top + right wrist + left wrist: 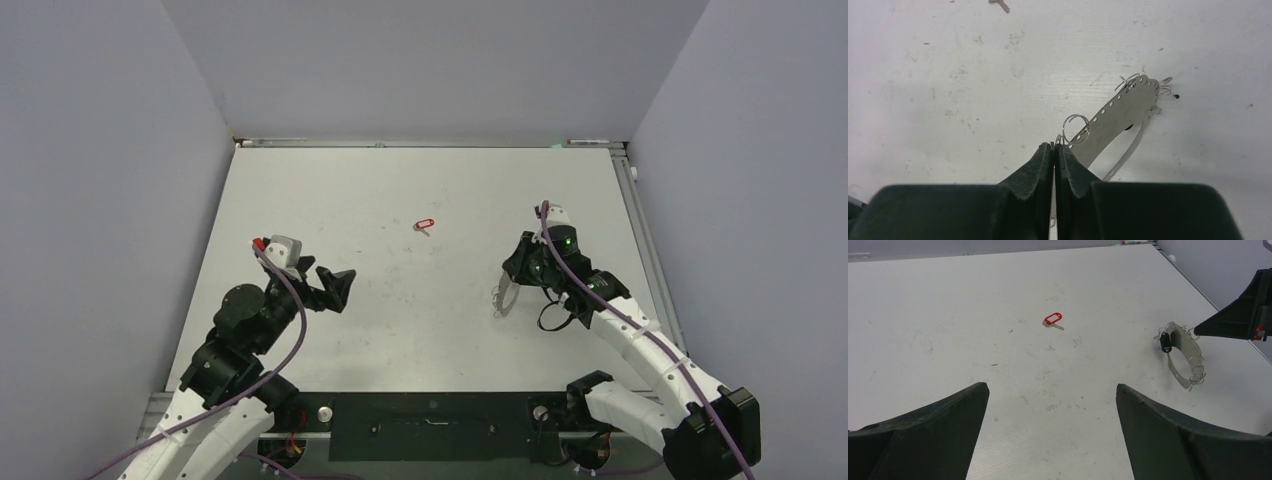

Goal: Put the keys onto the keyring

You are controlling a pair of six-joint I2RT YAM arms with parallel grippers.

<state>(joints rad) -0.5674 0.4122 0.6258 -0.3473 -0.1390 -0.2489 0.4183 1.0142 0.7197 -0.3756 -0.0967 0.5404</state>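
Plain pale grey walls (100,150) enclose three sides of a flat white rectangular tabletop (420,330), scuffed and speckled with small dark marks. Two white-and-black jointed robot arms with purple cables stand at the near edge, the left arm (245,325) on the left and the right arm (640,350) on the right. The black two-finger left gripper (340,288) is held above the table's left half, its claw spread wide with nothing between the fingers. The black two-finger right gripper (1054,147) is over the right half, claw pressed together and pinching the near end of the keyring. That large flat pale grey-white hoop keyring (1118,112) is a thin band with a row of small punched holes along its edge. It is tilted on edge at the right fingertips, its far end low at the table surface; whether it rests there cannot be told. Thin round silver wire loops (1077,129) sit spaced along its rim, clustered at the far end. A small silver metal key with an oblong red plastic tag (1053,319) lies flat on the table's middle, toward the far side, well apart from both grippers and from the hoop. A small dark grey key (1165,341) hangs against the hoop's side opposite the right gripper; which loop carries it cannot be told.
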